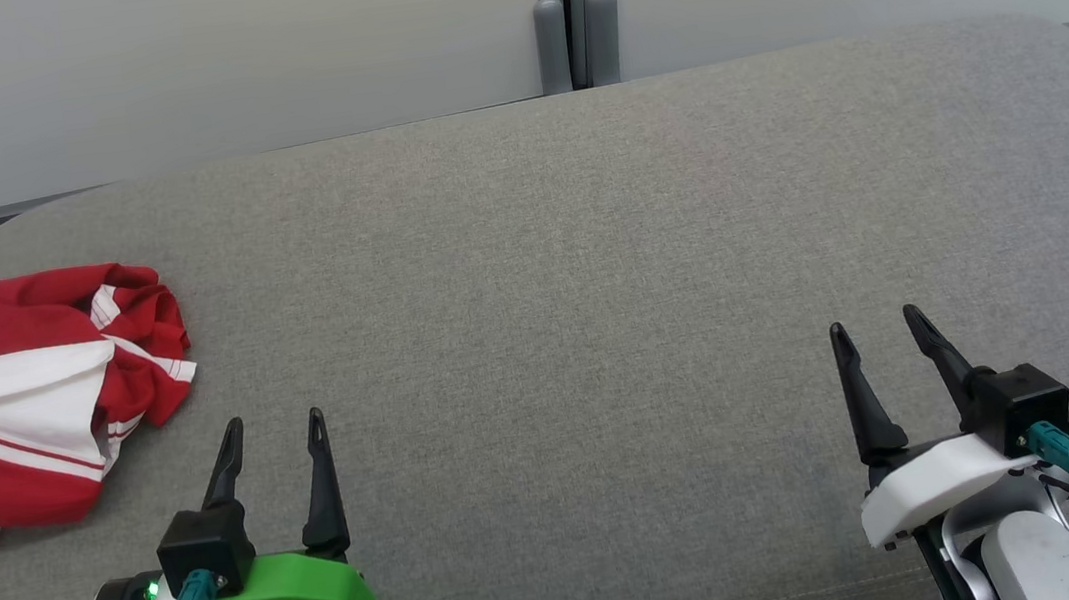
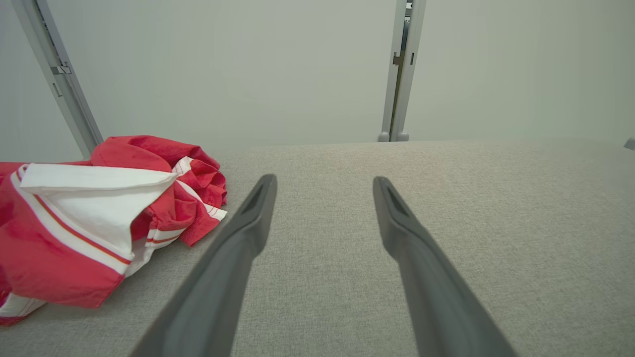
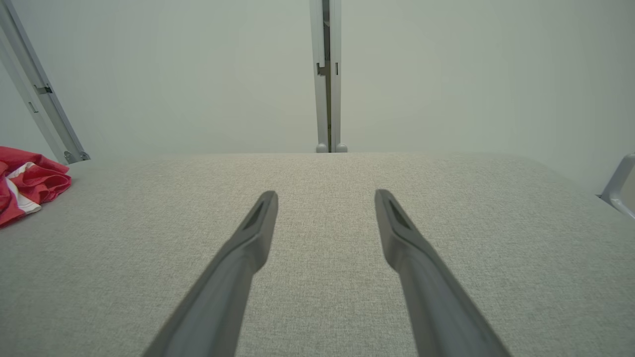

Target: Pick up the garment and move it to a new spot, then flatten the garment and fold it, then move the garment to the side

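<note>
1. Head view: the garment, red with white panels and stripes, lay crumpled at the left edge of the frame on the grey fabric-covered desk, with part of it running out of the picture. The left end effector sat at the lower left with its two dark fingers apart and nothing between them. Its tips were near the garment's lower right edge but clear of it. The right end effector sat at the lower right, fingers likewise spread and empty, well apart from the garment.

2. Left wrist view: the left end effector pointed over bare desk with its fingers wide. The garment lay at the left of the frame. A white panel was folded over bunched red cloth, and a striped red lobe lay nearest the left-hand finger.

3. Right wrist view: the right end effector stood open over bare desk. A red corner of the garment showed at the far left edge of the frame.

4. Handling, as a judgement: the garment looked thin, soft and light, so it would likely sag and unfurl once lifted, and a shallow pinch could slip off. A raised fold or the striped hem on its near right side seemed the best place to grip. That put the first pick-up, not yet begun, with the left arm.
</note>
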